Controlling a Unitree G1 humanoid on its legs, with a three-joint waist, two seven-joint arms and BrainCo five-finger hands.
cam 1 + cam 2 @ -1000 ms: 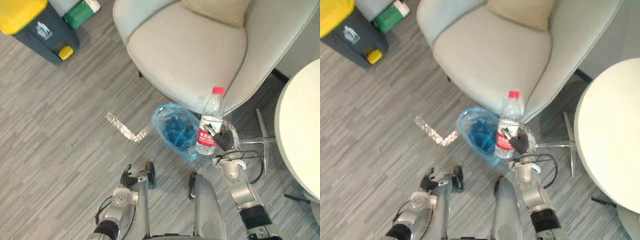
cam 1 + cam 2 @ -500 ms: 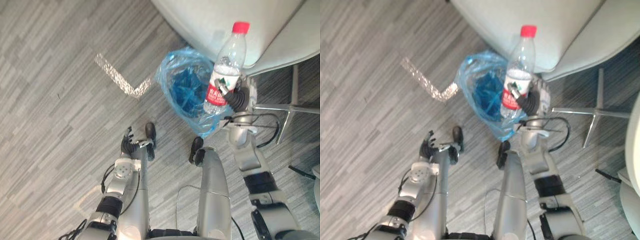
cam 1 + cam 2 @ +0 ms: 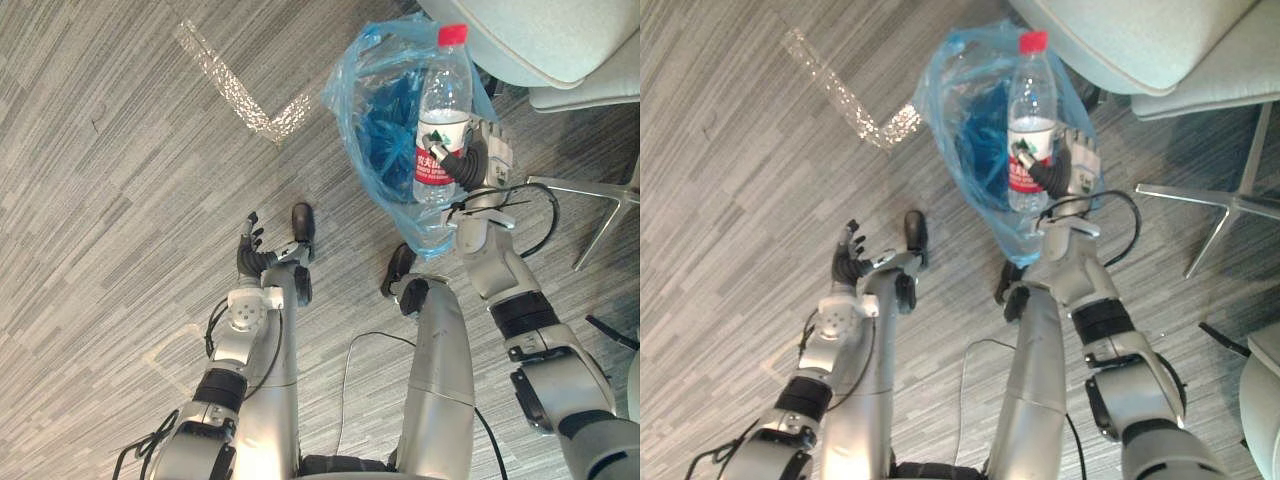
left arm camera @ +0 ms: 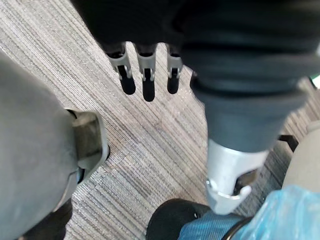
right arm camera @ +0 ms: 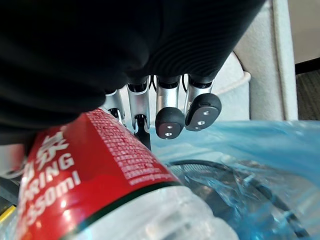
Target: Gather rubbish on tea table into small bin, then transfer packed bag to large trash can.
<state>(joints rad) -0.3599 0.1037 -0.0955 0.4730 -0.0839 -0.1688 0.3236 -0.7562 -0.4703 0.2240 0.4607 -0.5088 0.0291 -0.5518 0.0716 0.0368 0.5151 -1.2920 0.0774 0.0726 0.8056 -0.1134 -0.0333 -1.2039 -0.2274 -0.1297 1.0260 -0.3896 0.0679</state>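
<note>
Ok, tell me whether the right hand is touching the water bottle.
Touching: in the left eye view the right hand is curled round the water bottle at its red label.

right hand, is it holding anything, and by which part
Yes: the right hand grips a clear plastic bottle with a red cap and red label, fingers curled round its labelled lower body. The left hand holds nothing.

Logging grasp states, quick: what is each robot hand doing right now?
Left robot hand: open, empty.
Right robot hand: closed on the water bottle.
</note>
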